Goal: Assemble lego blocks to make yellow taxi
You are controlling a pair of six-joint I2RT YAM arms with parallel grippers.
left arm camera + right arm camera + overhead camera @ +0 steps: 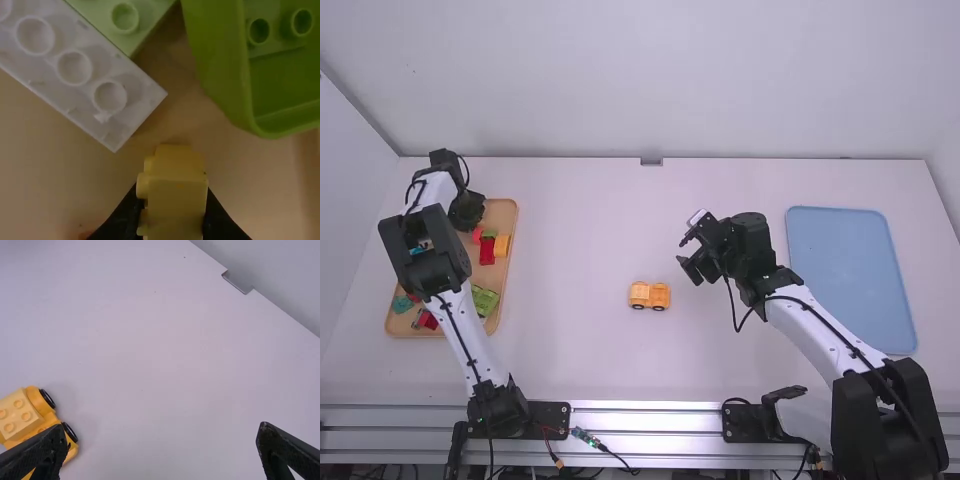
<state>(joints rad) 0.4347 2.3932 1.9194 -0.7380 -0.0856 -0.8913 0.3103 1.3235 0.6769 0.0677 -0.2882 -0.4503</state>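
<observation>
Taxi body (649,295) lay on the table (570,230), well to the right of our left end effector (173,194) and somewhat nearer to the arm bases. Its long axis ran from left to right. At the wooden tray (504,212), our left end effector was clamped on a yellow block (177,200). Our right end effector (686,256) was much nearer to the taxi body, a little beyond it and to its right, with its fingers wide apart. We judged that the left arm should carry the block rightward and also back toward the bases.
</observation>
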